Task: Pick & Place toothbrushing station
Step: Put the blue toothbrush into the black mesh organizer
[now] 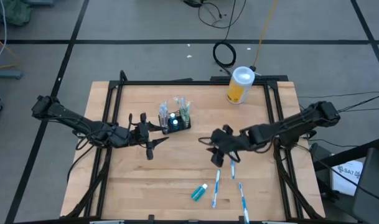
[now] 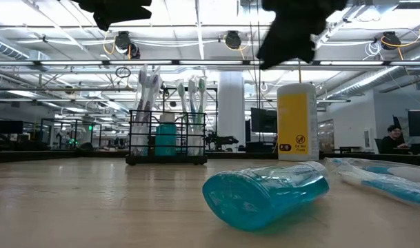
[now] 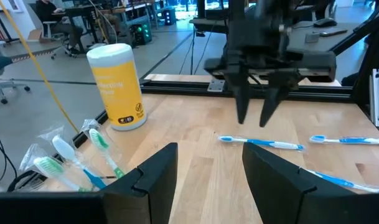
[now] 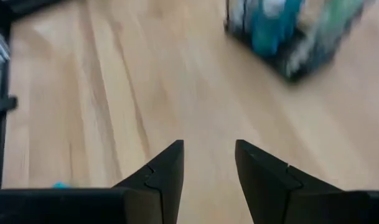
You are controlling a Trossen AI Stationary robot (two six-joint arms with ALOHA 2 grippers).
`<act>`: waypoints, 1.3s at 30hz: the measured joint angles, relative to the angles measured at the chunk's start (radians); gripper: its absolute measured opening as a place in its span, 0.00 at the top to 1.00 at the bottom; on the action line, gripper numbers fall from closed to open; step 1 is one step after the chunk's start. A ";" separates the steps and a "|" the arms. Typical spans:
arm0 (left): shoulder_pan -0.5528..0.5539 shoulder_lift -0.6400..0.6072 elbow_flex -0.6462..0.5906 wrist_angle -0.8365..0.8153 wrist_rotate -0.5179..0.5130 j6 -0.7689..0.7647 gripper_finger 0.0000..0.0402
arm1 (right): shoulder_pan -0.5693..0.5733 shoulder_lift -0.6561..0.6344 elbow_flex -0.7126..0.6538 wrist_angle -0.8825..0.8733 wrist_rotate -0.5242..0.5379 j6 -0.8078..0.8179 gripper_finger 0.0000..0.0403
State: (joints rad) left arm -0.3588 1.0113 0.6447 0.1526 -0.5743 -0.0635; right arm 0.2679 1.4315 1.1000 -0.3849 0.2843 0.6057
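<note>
The black wire-mesh caddy (image 1: 177,120) stands upright on the wooden surface (image 1: 133,180), a little toward ten o'clock from its middle in the high view, with white toothbrushes (image 2: 149,86) standing in it bristles up and two teal toothpaste tubes (image 2: 165,136) among them. Just beside it, at its nine o'clock, the left gripper (image 1: 153,138) hangs above the surface, its jaws parted with bare wood showing between them and holding nothing; in its own wrist view the brush heads in the caddy (image 3: 65,163) sit close by one finger (image 3: 153,174). The right gripper (image 1: 217,148) is at the caddy's four o'clock, clearly apart from it, over bare wood; its jaws stand apart and empty, and the caddy (image 4: 295,31) shows blurred ahead of them. Toward five o'clock from the caddy, near the front edge, lie three loose white-and-blue toothbrushes (image 1: 216,186) and a third teal tube (image 1: 199,192) on its side; whether the tube touches the nearest brush is hard to tell. A yellow canister with a white lid (image 1: 239,85) stands at the caddy's two o'clock, near the far edge.
</note>
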 joint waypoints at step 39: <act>0.000 0.000 0.000 0.000 0.000 0.006 0.53 | 0.033 0.008 -0.448 -0.012 -0.017 0.631 0.73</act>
State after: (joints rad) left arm -0.3588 1.0111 0.6449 0.1524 -0.5739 -0.0570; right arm 0.3004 1.4395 0.6521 -0.3965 0.2668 1.2369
